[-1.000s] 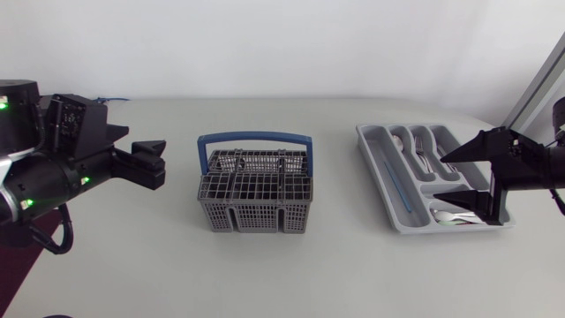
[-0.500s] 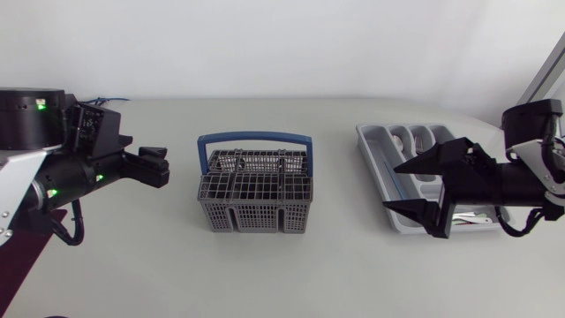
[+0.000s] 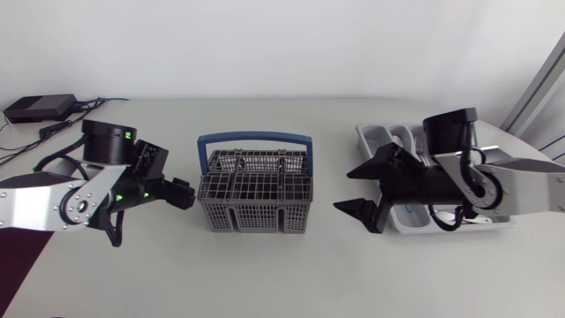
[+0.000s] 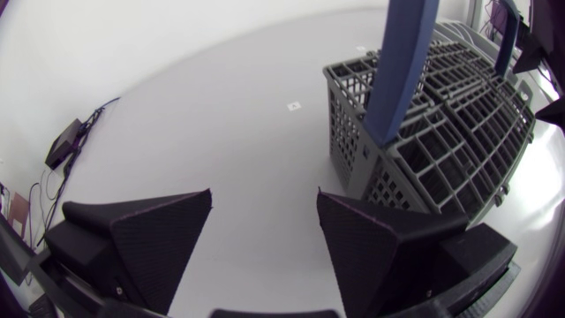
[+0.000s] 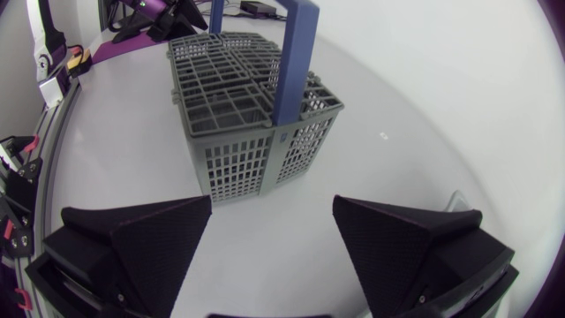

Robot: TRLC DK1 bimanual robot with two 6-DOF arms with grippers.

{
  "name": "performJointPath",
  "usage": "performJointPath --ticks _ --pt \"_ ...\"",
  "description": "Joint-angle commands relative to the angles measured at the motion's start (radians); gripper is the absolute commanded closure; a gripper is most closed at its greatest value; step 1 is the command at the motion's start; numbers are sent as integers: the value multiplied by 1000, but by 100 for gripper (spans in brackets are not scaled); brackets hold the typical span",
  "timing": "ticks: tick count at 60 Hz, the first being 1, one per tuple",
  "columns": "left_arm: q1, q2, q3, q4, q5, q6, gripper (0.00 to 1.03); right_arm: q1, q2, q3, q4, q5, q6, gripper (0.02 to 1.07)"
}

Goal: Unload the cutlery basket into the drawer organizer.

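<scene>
Head view, items by size.

1. Table (image 3: 265, 274): pale top carrying everything below.
2. Cutlery basket (image 3: 254, 203): grey grid box, upright at mid-table. Its long axis runs across the table from my left arm's side to my right arm's side, and its blue handle (image 3: 254, 139) arches along that length. I cannot tell what it holds, because grid lids cover the top.
3. Drawer organizer (image 3: 369, 141): grey tray on my right side, well apart from the basket and largely hidden under my right arm.
4. Right gripper (image 3: 346, 191): fingers spread wide, nothing between them. It points at the basket's right end with open table between. In the right wrist view the basket (image 5: 247, 106) stands ahead of the gripper (image 5: 272, 230), corner-on.
5. Left gripper (image 3: 187, 194): fingers spread, empty, just beside the basket's left end. In the left wrist view the basket (image 4: 441, 132) lies ahead and off to one side of the gripper (image 4: 265, 221).

Judgement: the left gripper is the nearer. The basket sits lengthwise between both, so either arm meets a short end first.
</scene>
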State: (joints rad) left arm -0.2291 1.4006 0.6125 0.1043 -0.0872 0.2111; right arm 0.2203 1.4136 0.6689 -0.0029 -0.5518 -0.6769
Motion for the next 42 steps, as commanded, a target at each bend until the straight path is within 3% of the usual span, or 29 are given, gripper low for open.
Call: performJointPath --ticks 1,18,31,42 --pt "-16 60 33 17 1 20 4 28 74 32 30 16 42 8" --pt "-55 163 124 17 1 16 4 39 197 130 43 43 43 8" --pt "-128 175 141 14 1 10 4 37 226 161 47 66 42 8" --pt "-134 189 147 14 1 11 4 27 234 158 49 64 37 8"
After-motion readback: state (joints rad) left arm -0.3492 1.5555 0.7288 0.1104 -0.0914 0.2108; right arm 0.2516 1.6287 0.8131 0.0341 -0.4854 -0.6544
